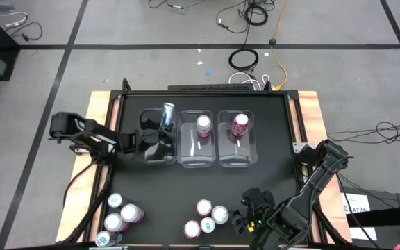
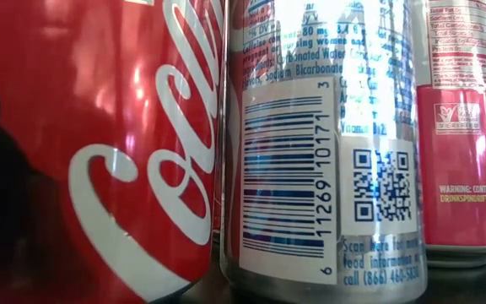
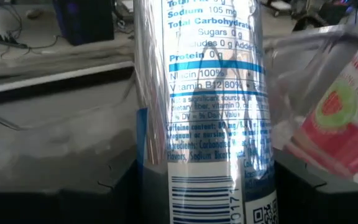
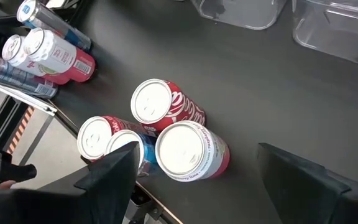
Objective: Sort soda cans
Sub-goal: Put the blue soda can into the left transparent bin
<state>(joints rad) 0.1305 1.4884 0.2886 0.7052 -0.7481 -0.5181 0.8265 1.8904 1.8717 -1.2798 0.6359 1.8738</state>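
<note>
Three clear bins stand in a row mid-table. The left bin (image 1: 151, 121) is under my left gripper (image 1: 162, 130), which is shut on a silver-and-blue soda can (image 1: 167, 113). The middle bin (image 1: 198, 161) holds a pink-and-white can (image 1: 203, 125) and the right bin (image 1: 238, 161) a dark red can (image 1: 239, 125). My right gripper (image 1: 245, 217) hangs open above a cluster of upright cans (image 4: 166, 134) at the near edge. More cans (image 1: 120, 214) lie at the near left corner. The low view shows the cluster's cans (image 2: 327, 152) close up. My left gripper pinches the silver-and-blue can's body (image 3: 166, 180) between its two fingers, one on each side. The arm reaches in from the table's left, and the fingers point toward the table's far edge. The can is held tilted over the left bin, its top leaning toward the far edge; its lower end is hidden.
Bare dark tabletop (image 1: 186, 184) lies between the bins and the near cans. The table's wooden side strips (image 1: 99, 104) border it on both sides. Cables (image 1: 245, 59) lie on the floor beyond the far edge.
</note>
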